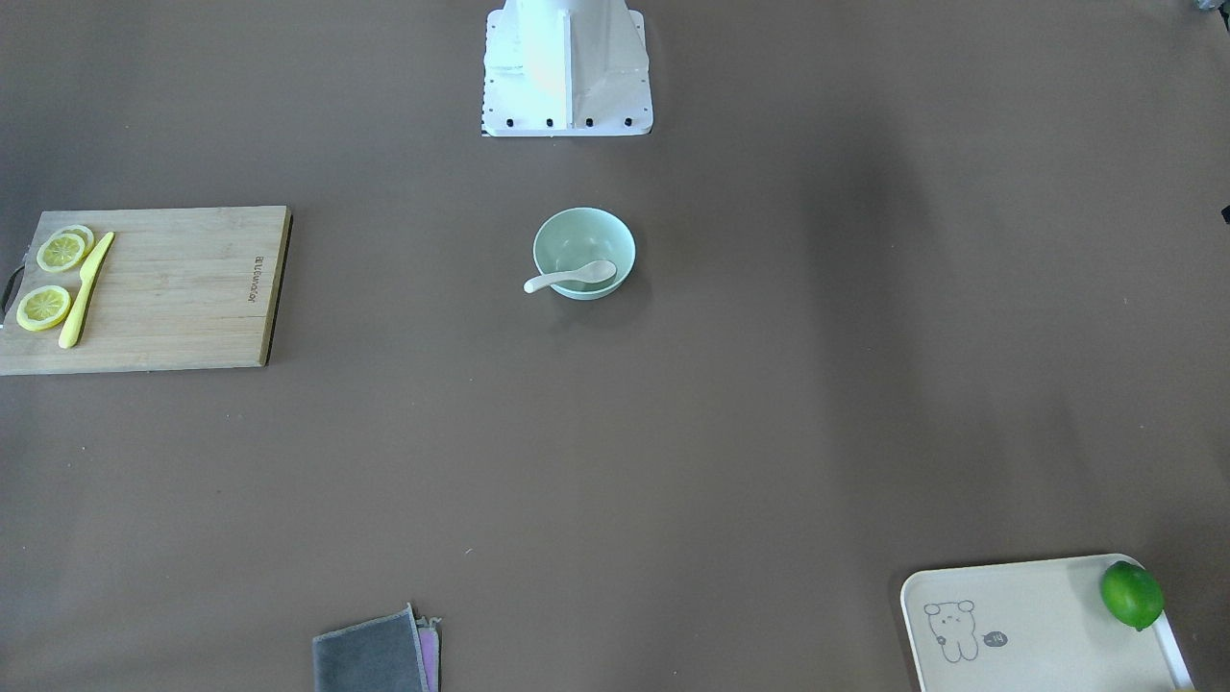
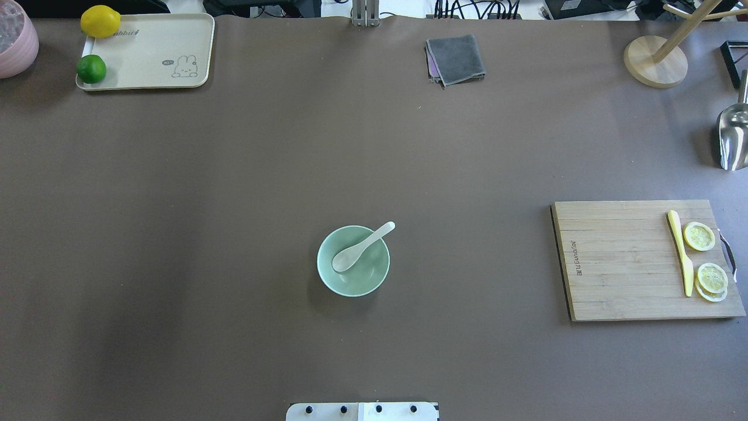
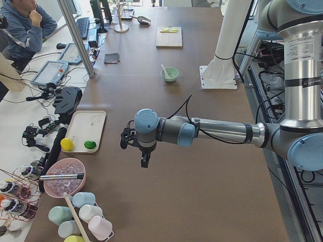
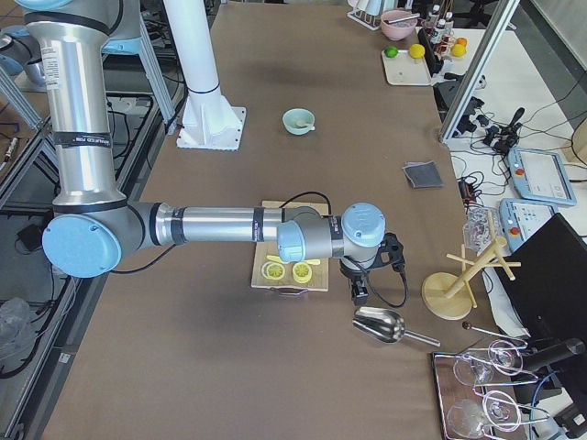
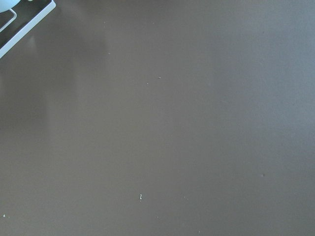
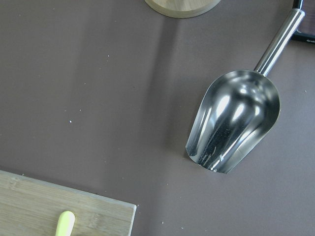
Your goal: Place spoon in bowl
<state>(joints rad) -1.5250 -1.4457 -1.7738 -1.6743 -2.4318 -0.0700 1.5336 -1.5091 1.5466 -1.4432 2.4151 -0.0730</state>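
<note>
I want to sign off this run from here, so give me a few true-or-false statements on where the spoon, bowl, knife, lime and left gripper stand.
1. The spoon has its scoop inside the bowl, with its handle over the rim. True.
2. The yellow knife is in the bowl. False: it lies on the cutting board.
3. The lime sits on the tray. True.
4. The left gripper hangs over the bowl. False: it is far off, near the tray's end of the table.

Brown table (image 2: 234, 175), bowl (image 2: 367, 279), cutting board (image 2: 619, 263), tray (image 2: 146, 52), grey cloth (image 2: 456, 58), scoop (image 2: 733, 137)
</note>
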